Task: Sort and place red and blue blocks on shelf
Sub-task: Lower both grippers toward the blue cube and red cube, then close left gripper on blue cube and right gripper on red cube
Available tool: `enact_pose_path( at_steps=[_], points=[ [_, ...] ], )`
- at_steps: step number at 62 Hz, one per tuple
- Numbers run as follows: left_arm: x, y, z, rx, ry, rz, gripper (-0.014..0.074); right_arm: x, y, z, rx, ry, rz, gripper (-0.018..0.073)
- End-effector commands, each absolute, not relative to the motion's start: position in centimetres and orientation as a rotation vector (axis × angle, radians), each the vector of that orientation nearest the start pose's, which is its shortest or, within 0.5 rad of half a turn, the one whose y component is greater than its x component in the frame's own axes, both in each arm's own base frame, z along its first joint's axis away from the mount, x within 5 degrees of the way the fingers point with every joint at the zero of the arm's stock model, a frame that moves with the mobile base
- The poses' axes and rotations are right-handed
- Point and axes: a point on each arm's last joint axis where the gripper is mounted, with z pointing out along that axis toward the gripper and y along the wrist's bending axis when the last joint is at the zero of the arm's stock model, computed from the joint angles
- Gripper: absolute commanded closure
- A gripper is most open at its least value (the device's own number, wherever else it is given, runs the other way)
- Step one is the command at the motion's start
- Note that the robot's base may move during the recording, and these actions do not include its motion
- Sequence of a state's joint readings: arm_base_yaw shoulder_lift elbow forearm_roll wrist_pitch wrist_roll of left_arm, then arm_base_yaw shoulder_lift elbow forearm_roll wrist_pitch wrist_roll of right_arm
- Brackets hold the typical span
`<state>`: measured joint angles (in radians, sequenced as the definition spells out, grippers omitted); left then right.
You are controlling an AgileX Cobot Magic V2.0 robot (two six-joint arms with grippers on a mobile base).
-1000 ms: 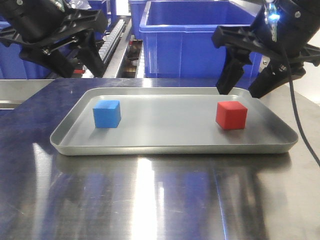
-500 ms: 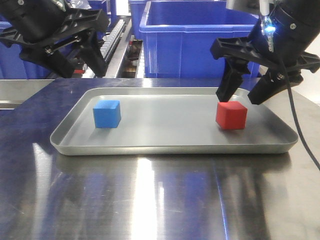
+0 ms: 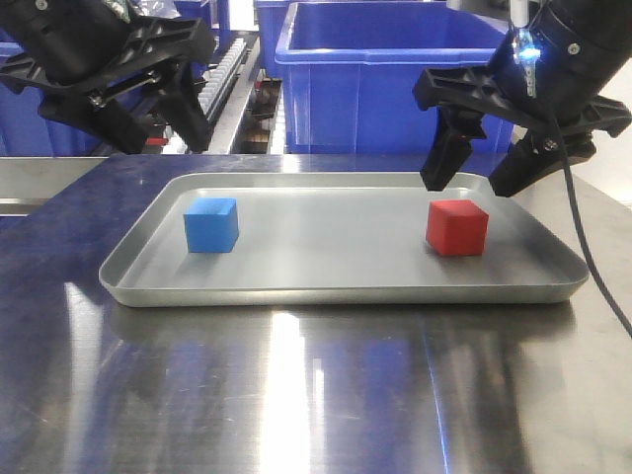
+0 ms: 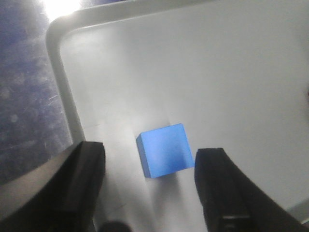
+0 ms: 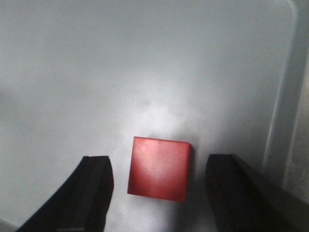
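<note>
Red block (image 3: pixel 457 227): it lies flat on the floor of the grey tray (image 3: pixel 336 292), in the right half, near the right wall but apart from it.
Blue block (image 3: pixel 211 224): it lies flat in the tray's left half, near the left wall, well apart from the red one.
Long axis: neither has one, both being cubes. In my wrist views each is turned a little off the line between my fingers, the blue one more than the red.
Right tool (image 3: pixel 469 186): spread wide and empty, it hangs above the red block with a finger to either side.
Left tool (image 3: pixel 156 133): also wide and empty, it is above the blue block and straddles it in its wrist view.
Shelf (image 3: pixel 229 74): its roller rails show behind the bench (image 3: pixel 296 395), beside a blue bin (image 3: pixel 375 79).
Risk, skew: if I close without squaring up, I judge the pads meet corners and the cube twists or skids on the smooth tray.
Risk, wall: my outer right finger may strike the tray wall as I descend, shoving the tray.
Risk, height: a shallow grip could let a cube slip out on the lift.
</note>
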<state>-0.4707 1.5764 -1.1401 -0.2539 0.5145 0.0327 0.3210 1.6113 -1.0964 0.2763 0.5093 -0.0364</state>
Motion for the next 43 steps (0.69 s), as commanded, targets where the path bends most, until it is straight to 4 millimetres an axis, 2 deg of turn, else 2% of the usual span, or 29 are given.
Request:
enact_pose_path(
  at_steps=[1,16,31,43],
  points=[
    [30.1,-16.8,30.0,0.372,2.306,-0.490,0.0114,32.3,11.7,27.2,-0.196,2.415,0.390,0.0029],
    [30.0,-16.8,29.9,0.375,2.319,-0.491,0.0112,32.5,11.8,26.5,-0.185,2.444,0.396,0.0010],
    [30.0,-16.8,29.9,0.376,2.322,-0.490,0.0113,32.9,12.2,24.7,-0.148,2.517,0.431,-0.0045],
    [29.9,-16.8,29.8,0.375,2.324,-0.493,0.0113,33.1,12.3,24.6,-0.144,2.507,0.429,-0.0045]
  ],
)
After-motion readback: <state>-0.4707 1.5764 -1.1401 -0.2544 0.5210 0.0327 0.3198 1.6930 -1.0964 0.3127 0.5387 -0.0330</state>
